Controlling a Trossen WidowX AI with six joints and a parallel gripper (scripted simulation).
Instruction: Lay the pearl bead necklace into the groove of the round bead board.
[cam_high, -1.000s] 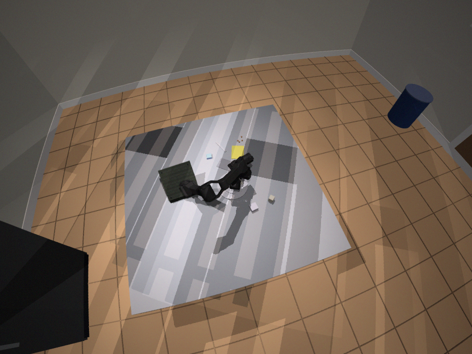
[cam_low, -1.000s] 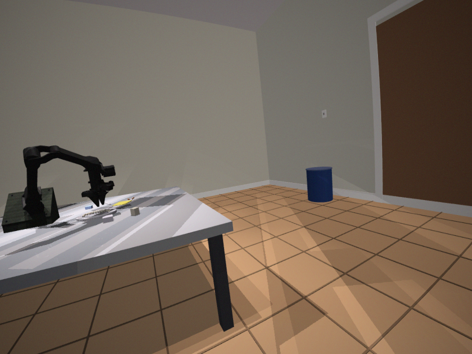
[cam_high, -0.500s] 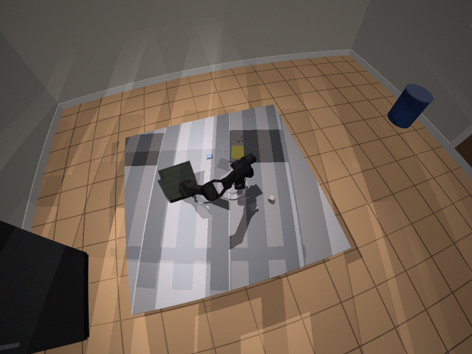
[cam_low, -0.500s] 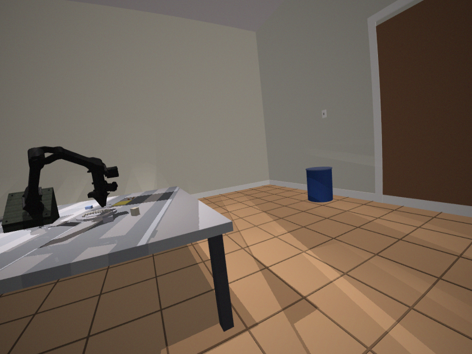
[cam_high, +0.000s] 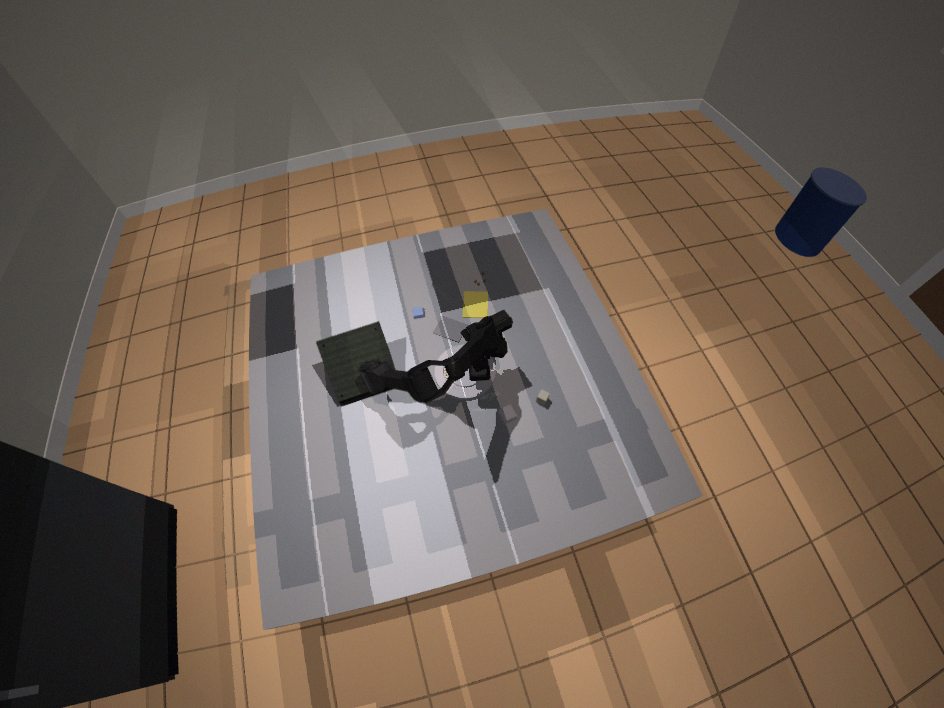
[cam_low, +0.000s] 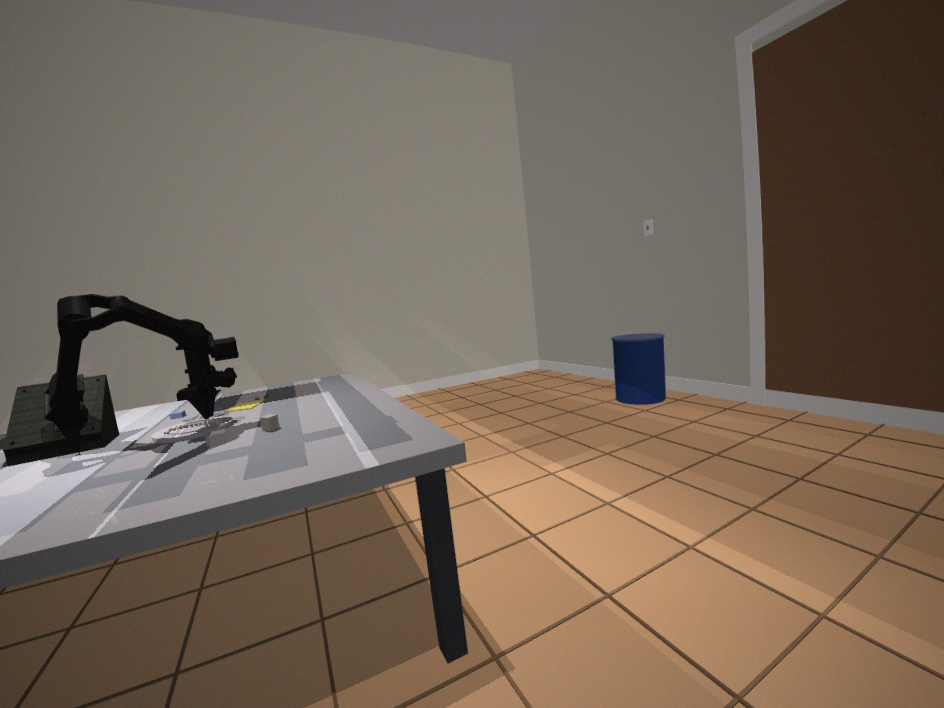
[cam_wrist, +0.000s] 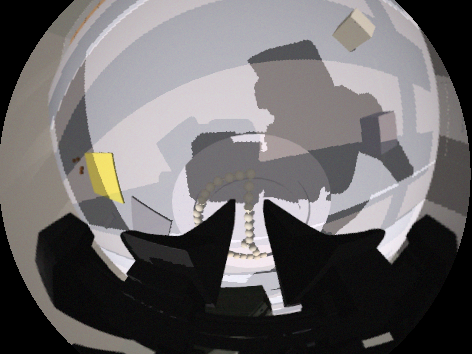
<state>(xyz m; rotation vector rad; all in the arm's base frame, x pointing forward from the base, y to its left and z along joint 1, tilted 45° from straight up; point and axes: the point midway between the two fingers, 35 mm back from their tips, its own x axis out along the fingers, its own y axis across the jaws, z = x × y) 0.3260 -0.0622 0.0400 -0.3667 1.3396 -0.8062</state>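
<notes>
Left of my gripper (cam_high: 478, 373) (cam_low: 206, 414) (cam_wrist: 249, 202) in the wrist view, the yellow square (cam_high: 475, 304) (cam_low: 244, 406) (cam_wrist: 104, 175) lies well apart, out of the work. Nearer, the necklace (cam_high: 446, 372) (cam_low: 190, 426) (cam_wrist: 249, 218) curves along the board's left side; another strand cuts across the board (cam_high: 468, 388) (cam_low: 158, 436) (cam_wrist: 320, 200) towards me, seen between my fingertips. They're partly open, holding nothing, I judge to straddle that stray strand for a pinch. Right of me, the pink block (cam_high: 510, 413) (cam_wrist: 380, 132) sits off the board.

My left finger hides some near beads, shadow dulls the far ones and the groove is faint. I can't tell which beads are seated or whether I'm touching any. From above, the arm covers most of the board.
</notes>
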